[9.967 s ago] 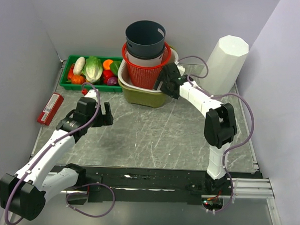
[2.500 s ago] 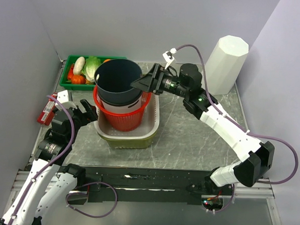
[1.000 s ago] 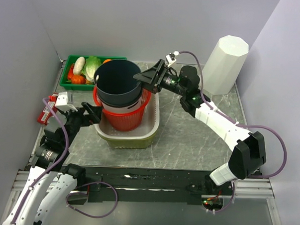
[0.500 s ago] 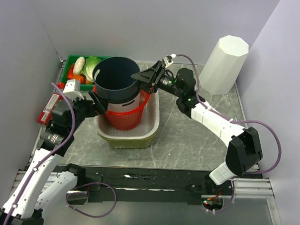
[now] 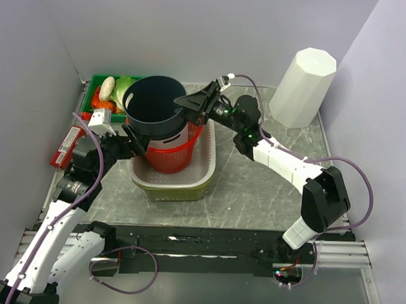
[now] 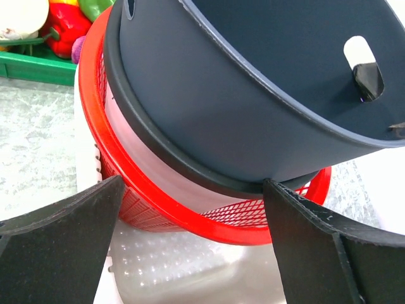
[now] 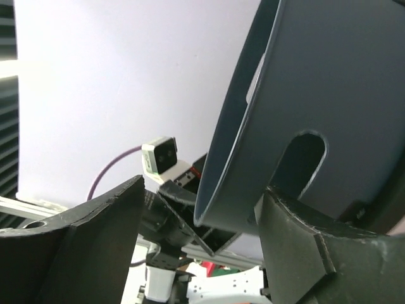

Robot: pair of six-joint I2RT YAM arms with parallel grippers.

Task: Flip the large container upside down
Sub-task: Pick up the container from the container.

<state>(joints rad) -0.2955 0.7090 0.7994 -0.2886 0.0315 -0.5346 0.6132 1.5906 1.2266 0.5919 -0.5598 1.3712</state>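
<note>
Currently straddling the rim of the dark bucket (image 5: 154, 108) on its right side with the right gripper (image 5: 185, 108): jaws apart, 1 finger inside the wall, 1 outside, no pinch showing. Holding the left gripper (image 6: 193, 183) spread too, near the left flank of the red basket (image 5: 170, 159), touching nothing visible. Found tilted, mouth up, long axis near upright, base nested in a pale bucket (image 5: 185, 134) within that basket, inside a cream tub (image 5: 203, 171). Likely needs the right, already at the rim, clamping first, then lifting clear before flipping.
</note>
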